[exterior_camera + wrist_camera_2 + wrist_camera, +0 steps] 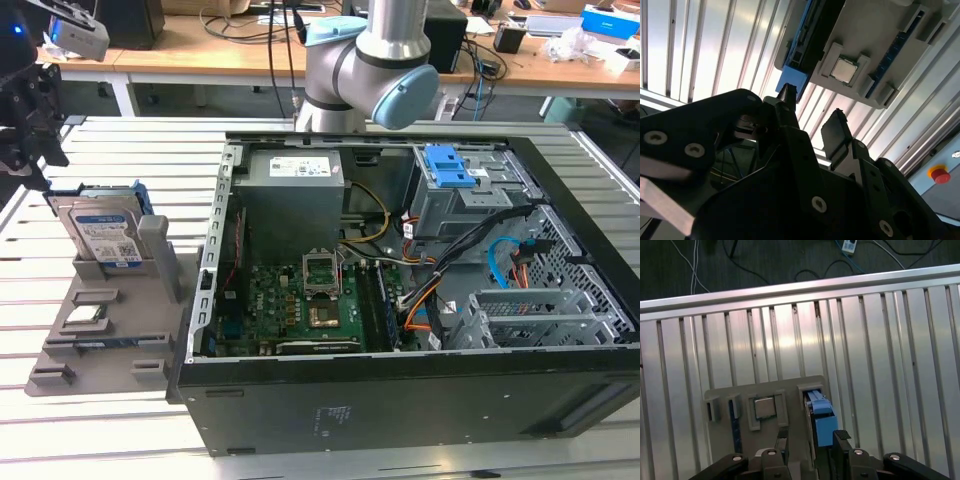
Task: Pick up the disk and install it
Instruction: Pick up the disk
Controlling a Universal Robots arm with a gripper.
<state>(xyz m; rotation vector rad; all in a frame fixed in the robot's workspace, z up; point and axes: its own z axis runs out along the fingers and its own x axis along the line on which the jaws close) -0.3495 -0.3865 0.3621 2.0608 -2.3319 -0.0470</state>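
Hovering over the slatted metal table [110, 440], the black two-fingered tool [812, 436] had its fingers [837, 131] apart, holding nothing. Just below it, the flat silver metal disk [100, 235] in its blue plastic bracket stood upright in a grey plastic holder tray [100, 345], beside the open black computer case [400, 400].

The pincer [812, 104] hangs pointing downward; jaws spread and empty.

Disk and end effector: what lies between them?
Nothing. In the exterior view the open end effector hangs above the disk, toward the exterior view's left and apart from it, with only air between them.
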